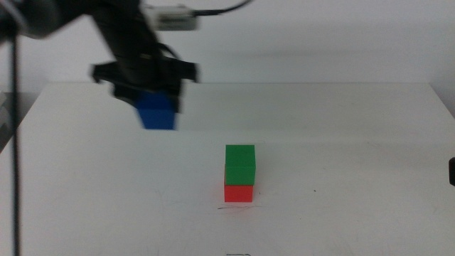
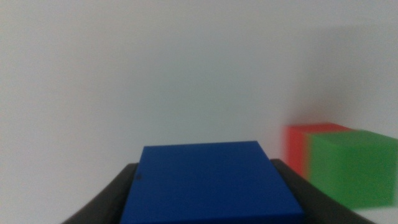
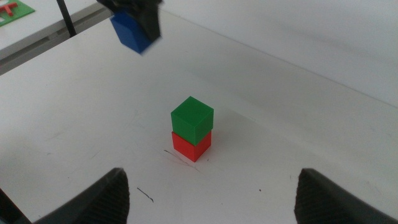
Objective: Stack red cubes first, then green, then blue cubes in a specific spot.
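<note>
stack: green cube (image 1: 239,164) squarely on red cube (image 1: 239,191), both resting on the desk (image 1: 355,142) near its front middle; edges roughly flush, so a fair base for a third.
mark: thin dark line (image 1: 238,208) on the desk just in front of the red cube; stack placed right at it, presumably the target spot.
blue cube: blue cube (image 1: 156,113) off the desk, in the air, behind and to the left of the stack, well apart from it.
left gripper: left gripper (image 1: 153,107) up high with the blue cube; jaws clamped on its two opposite sides, top face exposed in the left wrist view, green and red cubes visible off to one side there.
why held so: side grip leaves the bottom face free to seat on the green top; carried above stack height, likely to clear the green cube on approach.
right gripper: right gripper (image 3: 205,205) waiting high at the right side of the desk, jaws wide apart, holding nothing; overlooks the stack.
stage: red and green done, blue last; judged mid-transfer.
next need: centre over green, descend straight, release only once seated.
risk: sideways nudge could shift green off red; motion blur on the left arm hints at speed.
</note>
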You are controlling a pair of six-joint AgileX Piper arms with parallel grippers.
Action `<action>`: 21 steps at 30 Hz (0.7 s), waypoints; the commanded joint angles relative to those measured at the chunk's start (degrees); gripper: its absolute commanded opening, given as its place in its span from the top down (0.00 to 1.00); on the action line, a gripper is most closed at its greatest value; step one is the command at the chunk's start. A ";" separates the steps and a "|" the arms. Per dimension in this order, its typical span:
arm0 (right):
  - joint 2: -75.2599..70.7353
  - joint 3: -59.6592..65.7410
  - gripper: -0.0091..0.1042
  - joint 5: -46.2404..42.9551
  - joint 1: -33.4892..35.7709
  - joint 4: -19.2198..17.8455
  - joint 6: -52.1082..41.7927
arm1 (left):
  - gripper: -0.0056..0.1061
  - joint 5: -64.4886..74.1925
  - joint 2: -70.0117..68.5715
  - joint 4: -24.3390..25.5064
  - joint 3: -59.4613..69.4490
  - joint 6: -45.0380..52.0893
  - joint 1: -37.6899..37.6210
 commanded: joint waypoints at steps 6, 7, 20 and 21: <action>0.56 -1.30 0.32 -4.08 -0.42 0.24 -0.67 | 0.93 4.28 1.39 0.34 -6.13 -14.57 -12.04; 0.56 -1.30 0.32 -4.08 -0.42 0.24 -0.67 | 0.93 4.28 2.05 0.34 -7.06 -15.79 -13.29; 0.56 -1.30 0.32 -4.12 -0.42 0.24 -0.67 | 0.93 4.28 3.84 0.34 -8.78 -23.05 -17.05; 0.56 -1.30 0.32 -4.12 -0.42 0.24 -0.67 | 0.93 4.28 3.84 0.34 -8.78 -23.20 -17.05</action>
